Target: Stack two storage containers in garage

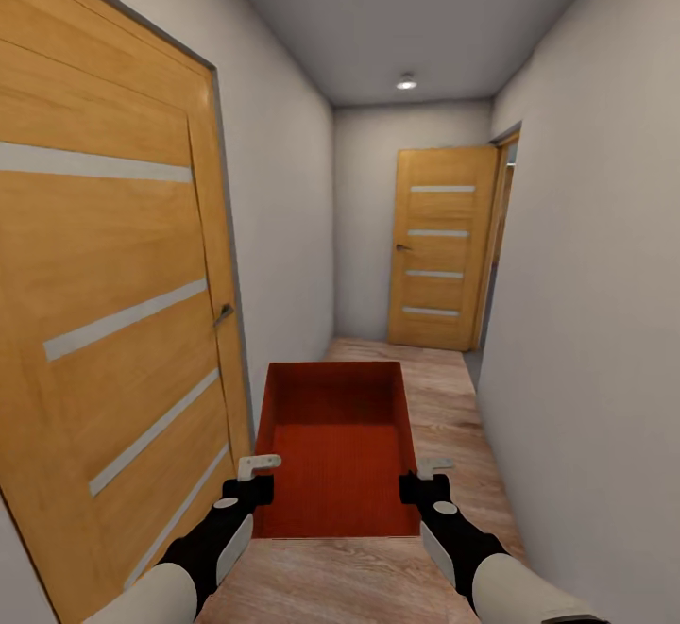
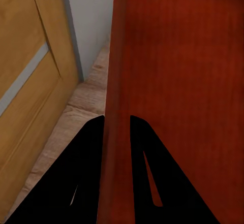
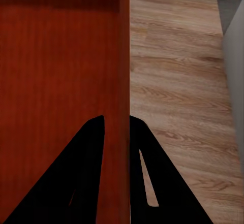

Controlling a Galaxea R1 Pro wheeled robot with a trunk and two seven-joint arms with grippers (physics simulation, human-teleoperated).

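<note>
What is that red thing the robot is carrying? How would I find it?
Look down the narrow hallway with white walls and the orange-wood door on the left. Low in the middle, over the light wood plank floor, is an orange-red rectangular plastic bin, held by the left tool and right tool. Nothing else there is red.

my left hand (image 2: 117, 132) pinches the container (image 2: 183, 71)'s orange-red side wall between its two dark fingers (image 2: 76, 173). beside it lie wood plank flooring (image 2: 76, 112), an orange-wood door (image 2: 30, 82) and white wall (image 2: 91, 16).
</note>
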